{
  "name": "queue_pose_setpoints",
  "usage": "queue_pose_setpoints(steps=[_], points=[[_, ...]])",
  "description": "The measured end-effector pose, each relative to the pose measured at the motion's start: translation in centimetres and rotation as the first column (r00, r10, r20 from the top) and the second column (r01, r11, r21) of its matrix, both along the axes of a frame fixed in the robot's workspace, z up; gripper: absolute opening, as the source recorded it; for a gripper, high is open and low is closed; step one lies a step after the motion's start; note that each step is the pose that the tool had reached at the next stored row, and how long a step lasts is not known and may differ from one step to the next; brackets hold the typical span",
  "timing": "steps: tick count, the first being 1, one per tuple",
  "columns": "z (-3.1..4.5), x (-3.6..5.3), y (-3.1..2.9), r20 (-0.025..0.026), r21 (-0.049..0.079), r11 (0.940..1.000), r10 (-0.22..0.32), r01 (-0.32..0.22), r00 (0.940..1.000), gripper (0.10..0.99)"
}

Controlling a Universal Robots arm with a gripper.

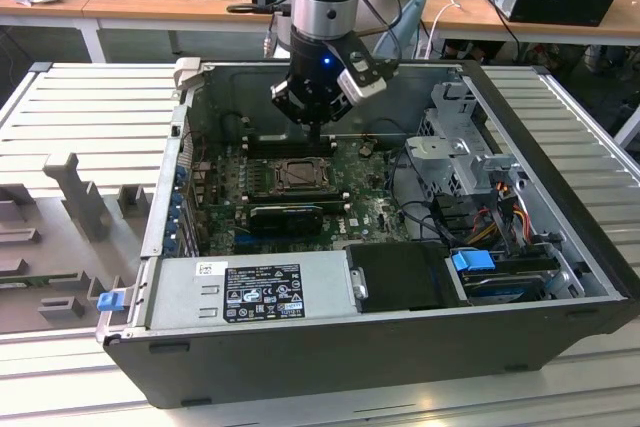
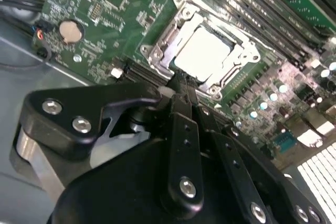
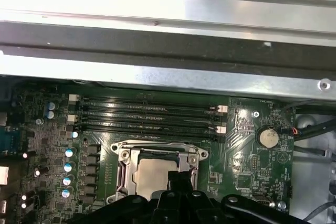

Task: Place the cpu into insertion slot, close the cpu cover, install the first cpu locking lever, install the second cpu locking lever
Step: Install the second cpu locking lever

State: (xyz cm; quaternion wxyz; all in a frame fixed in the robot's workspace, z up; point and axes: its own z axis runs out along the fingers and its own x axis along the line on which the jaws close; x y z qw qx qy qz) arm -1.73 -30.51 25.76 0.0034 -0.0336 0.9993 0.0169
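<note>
The pale square cpu (image 2: 202, 53) lies flat in the insertion slot (image 1: 298, 175) on the green board. The cpu cover (image 2: 239, 56), a metal frame with a cut-out centre, lies flat around the cpu (image 3: 149, 174). My gripper (image 2: 177, 80) is shut with nothing visible between its thin black fingers. Its tips are at the socket's edge, at the side nearer the coin battery; I cannot tell whether they touch it. In the exterior view my gripper (image 1: 318, 137) hangs just above the socket's far side. In the first wrist view my gripper (image 3: 178, 178) overlaps the cover (image 3: 123, 156) at one edge.
Long black memory slots (image 3: 147, 114) run beside the socket, and a coin battery (image 3: 266, 137) sits on the board. The open case holds a power supply (image 1: 250, 287) in front, a drive cage (image 1: 460, 157) and cables at the exterior view's right. A grey foam tray (image 1: 60, 217) lies outside.
</note>
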Motion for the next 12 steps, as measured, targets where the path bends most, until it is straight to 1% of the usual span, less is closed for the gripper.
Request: queue_pose_setpoints(steps=[3,6,9,11,12], points=[[0.00,-0.01,-0.23,-0.0001,0.000,1.0000,0.000,0.000,1.0000,0.106],[0.00,-0.02,-0.64,0.0000,0.000,1.0000,0.000,0.000,1.0000,0.106],[0.00,-0.05,-1.32,0.0000,0.000,1.0000,0.000,0.000,1.0000,0.106],[0.00,-0.06,-1.90,-0.0004,0.000,1.0000,0.000,0.000,1.0000,0.106],[0.00,-0.06,-2.16,-0.0024,0.000,1.0000,0.000,0.000,1.0000,0.106]])
